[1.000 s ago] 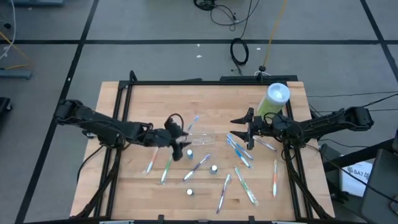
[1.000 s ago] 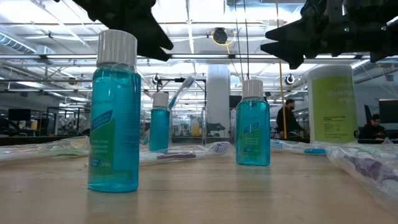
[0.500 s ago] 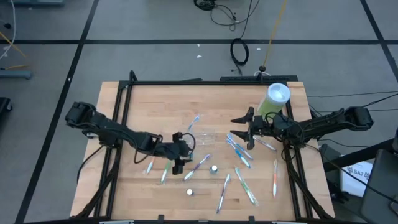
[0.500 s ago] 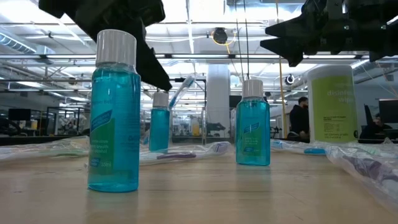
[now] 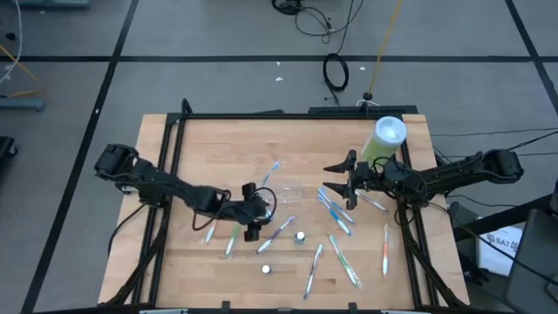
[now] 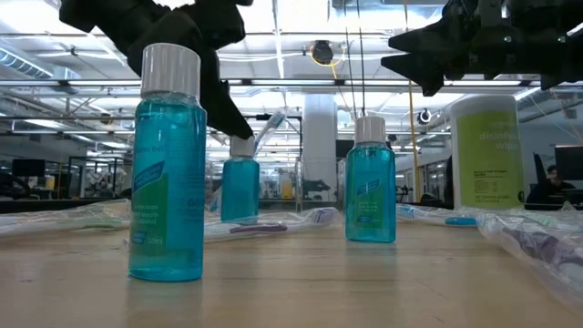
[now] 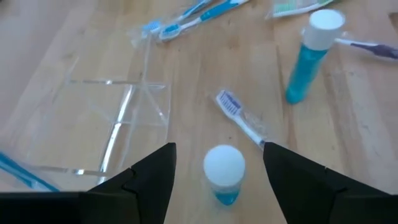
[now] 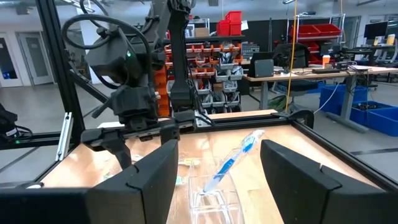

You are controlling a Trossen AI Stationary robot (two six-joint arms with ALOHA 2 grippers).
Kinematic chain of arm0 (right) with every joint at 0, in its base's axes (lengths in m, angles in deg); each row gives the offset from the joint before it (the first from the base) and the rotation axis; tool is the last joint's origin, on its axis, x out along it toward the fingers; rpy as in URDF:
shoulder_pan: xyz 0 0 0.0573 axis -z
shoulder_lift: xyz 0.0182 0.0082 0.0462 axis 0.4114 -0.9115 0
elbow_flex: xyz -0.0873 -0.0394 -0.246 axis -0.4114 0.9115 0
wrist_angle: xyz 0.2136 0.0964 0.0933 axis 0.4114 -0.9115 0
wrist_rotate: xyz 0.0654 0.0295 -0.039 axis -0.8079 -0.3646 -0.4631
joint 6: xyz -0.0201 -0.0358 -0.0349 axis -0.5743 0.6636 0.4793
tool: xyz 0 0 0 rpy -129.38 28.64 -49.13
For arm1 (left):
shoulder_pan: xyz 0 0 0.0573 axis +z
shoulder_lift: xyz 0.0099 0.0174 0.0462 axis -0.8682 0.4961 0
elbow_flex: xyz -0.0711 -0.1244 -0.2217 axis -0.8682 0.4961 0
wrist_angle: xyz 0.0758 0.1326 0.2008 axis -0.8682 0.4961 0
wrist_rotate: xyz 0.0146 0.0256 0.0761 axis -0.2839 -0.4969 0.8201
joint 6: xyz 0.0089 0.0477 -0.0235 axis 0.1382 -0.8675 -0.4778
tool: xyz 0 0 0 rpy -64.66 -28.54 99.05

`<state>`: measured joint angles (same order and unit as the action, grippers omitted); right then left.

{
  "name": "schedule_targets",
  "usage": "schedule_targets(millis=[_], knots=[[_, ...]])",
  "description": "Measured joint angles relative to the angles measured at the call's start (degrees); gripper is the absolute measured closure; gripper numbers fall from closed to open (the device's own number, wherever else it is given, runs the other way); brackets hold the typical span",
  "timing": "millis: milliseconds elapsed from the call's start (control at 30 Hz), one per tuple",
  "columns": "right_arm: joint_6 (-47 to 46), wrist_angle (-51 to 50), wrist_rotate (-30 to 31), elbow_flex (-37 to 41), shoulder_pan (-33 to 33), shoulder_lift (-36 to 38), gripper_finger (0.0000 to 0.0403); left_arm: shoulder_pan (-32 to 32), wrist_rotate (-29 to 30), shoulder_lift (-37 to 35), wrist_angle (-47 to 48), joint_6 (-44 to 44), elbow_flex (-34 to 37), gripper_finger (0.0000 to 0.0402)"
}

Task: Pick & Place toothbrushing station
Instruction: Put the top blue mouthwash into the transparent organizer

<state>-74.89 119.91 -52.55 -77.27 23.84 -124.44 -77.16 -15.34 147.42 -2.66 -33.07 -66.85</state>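
A clear plastic cup (image 5: 284, 190) stands mid-table with a blue toothbrush (image 5: 272, 171) leaning in it. Several toothbrushes (image 5: 336, 212) lie loose around it. Three small teal bottles with white caps stand near the front. My left gripper (image 5: 253, 227) is open, its fingers on either side of one bottle (image 7: 224, 173) without touching it; this bottle also shows in the low view (image 6: 240, 180). My right gripper (image 5: 336, 180) is open and empty, hovering right of the cup, which shows ahead of it (image 8: 214, 190).
A tall light-green canister (image 5: 385, 139) with a white lid stands at the back right. Two more teal bottles (image 5: 299, 235) (image 5: 266, 269) stand toward the near edge. Wrapped toothbrushes (image 5: 345, 263) (image 5: 385, 249) lie at the front right, others (image 5: 223, 234) at the front left.
My left gripper has gone from beside the cup toward the table's near edge and come down around the small teal bottle, staying open. My right gripper has kept still.
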Motion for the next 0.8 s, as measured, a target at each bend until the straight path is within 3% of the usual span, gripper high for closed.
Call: schedule_targets(millis=[800], knots=[[0.02, -0.07, -0.01, 0.00, 0.00, 0.00, 0.0182, 0.33, -1.10, 0.48, 0.46, 0.73, 0.00, 0.0158]])
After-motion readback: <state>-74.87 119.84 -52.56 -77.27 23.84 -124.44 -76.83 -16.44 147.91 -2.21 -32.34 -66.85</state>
